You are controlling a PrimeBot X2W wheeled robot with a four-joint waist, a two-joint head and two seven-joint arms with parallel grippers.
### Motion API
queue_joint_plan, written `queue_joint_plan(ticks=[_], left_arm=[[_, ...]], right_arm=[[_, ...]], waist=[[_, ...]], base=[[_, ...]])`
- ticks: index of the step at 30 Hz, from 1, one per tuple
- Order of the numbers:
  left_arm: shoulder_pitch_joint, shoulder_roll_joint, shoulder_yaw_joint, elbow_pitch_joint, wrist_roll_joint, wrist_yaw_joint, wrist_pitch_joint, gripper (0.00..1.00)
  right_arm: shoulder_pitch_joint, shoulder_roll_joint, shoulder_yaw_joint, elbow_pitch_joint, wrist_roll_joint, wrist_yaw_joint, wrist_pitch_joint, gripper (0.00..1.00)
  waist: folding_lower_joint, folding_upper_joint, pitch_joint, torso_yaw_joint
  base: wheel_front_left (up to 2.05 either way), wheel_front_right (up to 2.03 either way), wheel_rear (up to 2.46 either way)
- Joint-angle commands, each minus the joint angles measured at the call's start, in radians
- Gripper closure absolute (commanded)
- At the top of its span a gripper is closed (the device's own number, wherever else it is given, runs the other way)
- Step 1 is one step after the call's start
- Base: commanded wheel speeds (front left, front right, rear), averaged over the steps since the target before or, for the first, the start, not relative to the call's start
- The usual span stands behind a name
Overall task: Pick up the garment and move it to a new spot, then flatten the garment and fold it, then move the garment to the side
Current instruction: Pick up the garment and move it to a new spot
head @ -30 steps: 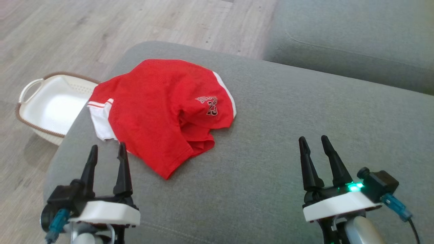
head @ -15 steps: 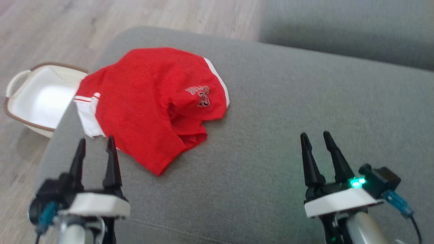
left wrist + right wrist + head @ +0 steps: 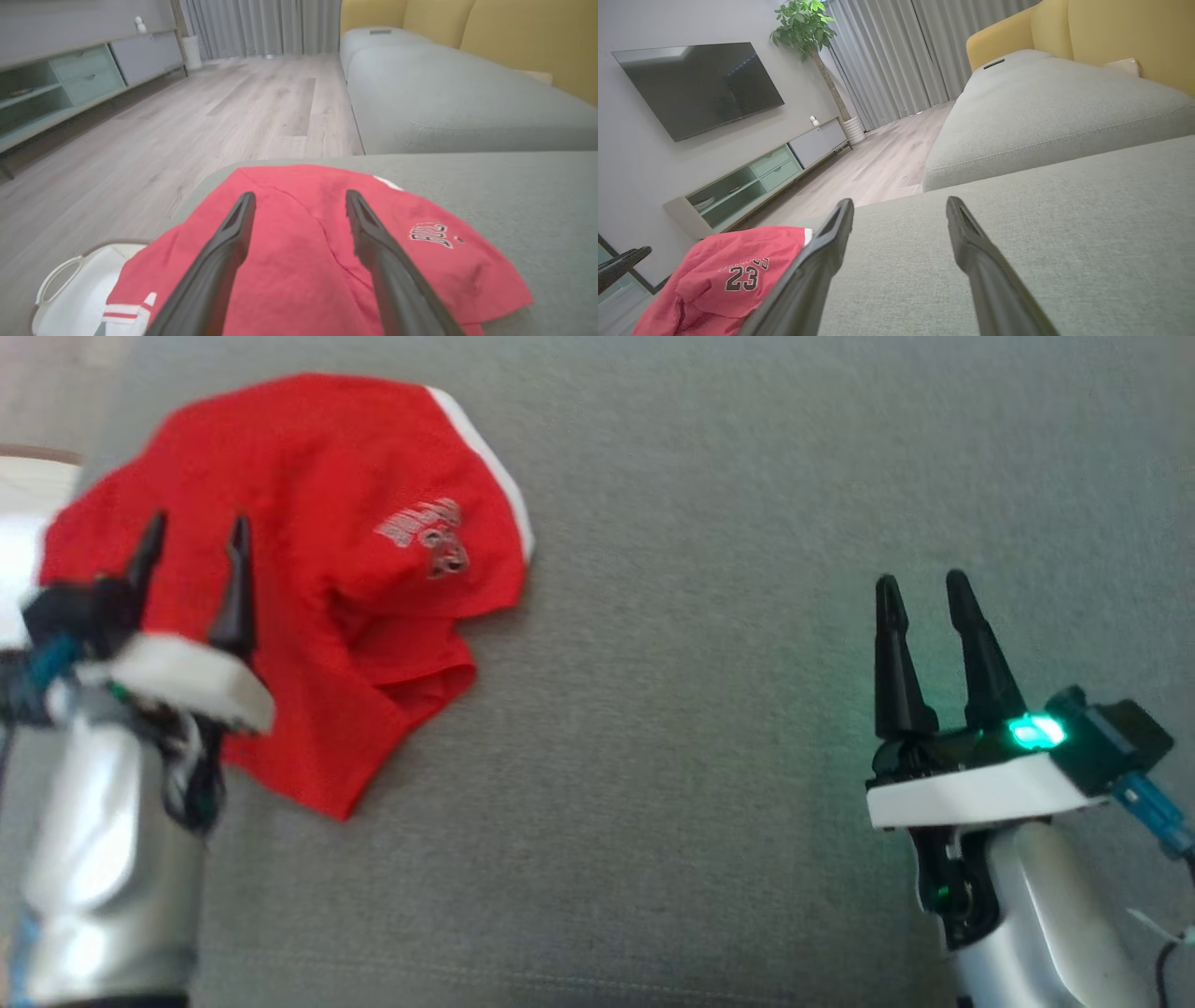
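I had the left gripper (image 3: 198, 523) released, its jaws standing wide apart with nothing between them, poised over the red garment (image 3: 294, 261); I could not tell from any view whether the tips touched the cloth. Through the left wrist camera the fabric spread beneath and between both jaws and ran on past their tips. The printed crest (image 3: 430, 234) lay just to the right of the right-hand jaw, and a white band with red stripes (image 3: 125, 313) lay down by the left-hand jaw, at the cushion's edge. The right gripper (image 3: 922, 581) was likewise released and empty, its jaws parted above bare grey cushion (image 3: 700, 728), well apart from the garment, which lay crumpled off to that gripper's left with its number 23 (image 3: 741, 276) showing in the right wrist camera. Outward of the left jaws, down to their left, a white basket (image 3: 74, 298) sat on the wooden floor (image 3: 187, 130) close against the cushion. Beyond both pairs of jaws a second grey sofa section (image 3: 444, 102) ran across, with yellow backrests (image 3: 1120, 28) behind it. Far past the right jaws, to their left, I could see a low cabinet (image 3: 752, 186), a wall-mounted television (image 3: 700, 84), a potted plant (image 3: 803, 23) and grey curtains (image 3: 887, 56).
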Motion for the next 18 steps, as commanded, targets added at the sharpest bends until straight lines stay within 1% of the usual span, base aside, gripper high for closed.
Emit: queue_joint_plan(ticks=[1,6,9,11,14,15,17,18], left_arm=[[-0.057,0.053,0.023,-0.017,-0.004,-0.003,0.008,0.0],[-0.196,0.117,-0.033,0.122,-0.044,-0.009,0.124,0.0],[-0.257,0.145,-0.074,0.192,-0.099,-0.01,0.184,0.0],[-0.286,0.17,-0.117,0.227,-0.117,-0.01,0.213,0.0],[-0.317,0.193,-0.152,0.275,-0.156,-0.01,0.237,0.0],[-0.325,0.201,-0.164,0.288,-0.164,-0.01,0.241,0.05],[-0.34,0.208,-0.178,0.314,-0.185,-0.01,0.245,1.0],[-0.344,0.209,-0.19,0.323,-0.197,-0.01,0.246,1.0]], right_arm=[[-0.031,-0.003,0.026,-0.037,-0.008,-0.001,-0.009,0.0],[-0.047,-0.003,0.024,-0.045,-0.018,-0.001,-0.009,0.0],[-0.055,-0.003,0.026,-0.049,-0.02,-0.001,-0.009,0.0],[-0.06,-0.003,0.028,-0.05,-0.02,-0.001,-0.009,0.0],[-0.066,-0.003,0.025,-0.051,-0.02,-0.001,-0.009,0.0],[-0.068,-0.003,0.024,-0.05,-0.02,-0.001,-0.009,0.0],[-0.07,-0.003,0.021,-0.05,-0.019,-0.001,-0.009,0.0],[-0.071,-0.003,0.019,-0.05,-0.019,-0.001,-0.009,0.0]], waist=[[-0.0002,0.0,0.043,-0.042],[-0.0002,0.0,0.082,-0.07],[-0.0002,0.0,0.102,-0.083],[-0.0002,0.0,0.113,-0.09],[-0.0002,0.0,0.124,-0.095],[-0.0002,0.0,0.127,-0.097],[-0.0002,0.0,0.13,-0.098],[-0.0002,0.0,0.13,-0.097]], base=[[0.0,0.0,0.0],[0.0,0.0,0.0],[0.0,0.0,0.0],[0.0,0.0,0.0],[0.0,0.0,0.0],[0.0,0.0,0.0],[0.0,0.0,0.0],[0.0,0.0,0.0]])
